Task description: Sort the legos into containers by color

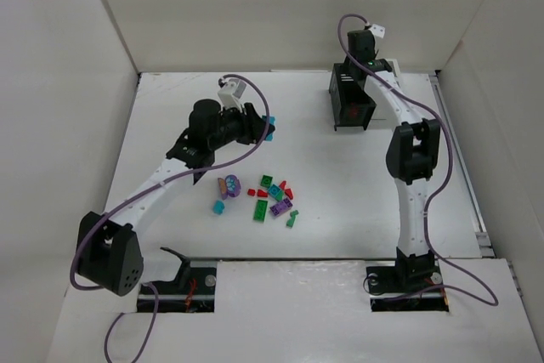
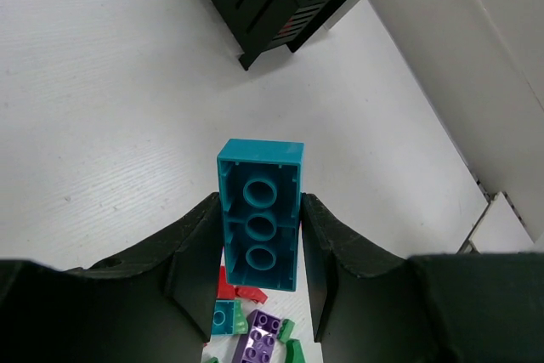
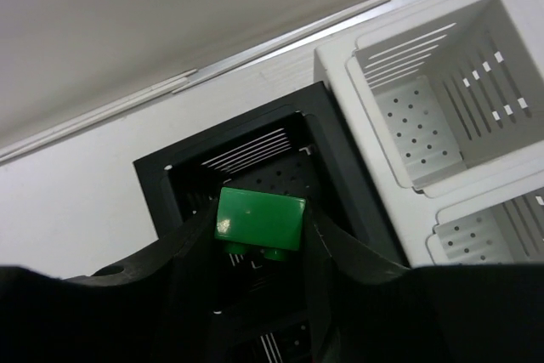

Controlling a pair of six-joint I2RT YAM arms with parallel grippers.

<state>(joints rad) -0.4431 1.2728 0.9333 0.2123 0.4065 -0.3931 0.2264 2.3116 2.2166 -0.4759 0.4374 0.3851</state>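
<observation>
Left fingers (image 2: pixel 191 261) clamp a teal brick (image 2: pixel 259 201) above mid-tabletop (image 2: pixel 102 82), loose legos (image 2: pixel 259 333) beneath. Right fingers (image 3: pixel 191 252) pinch a green brick (image 3: pixel 259 217) over the black bin (image 3: pixel 229 129) by the tabletop's far edge, white bins (image 3: pixel 336 74) adjoining.

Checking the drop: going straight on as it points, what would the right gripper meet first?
Probably the black slatted plastic bin, its perforated floor; the right gripper, holding a green plastic brick, points into it.

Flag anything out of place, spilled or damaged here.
Nothing stands out. The loose bricks lie in one heap on the table. The left gripper holds a teal brick; the right gripper holds a green brick over the black bin.
</observation>
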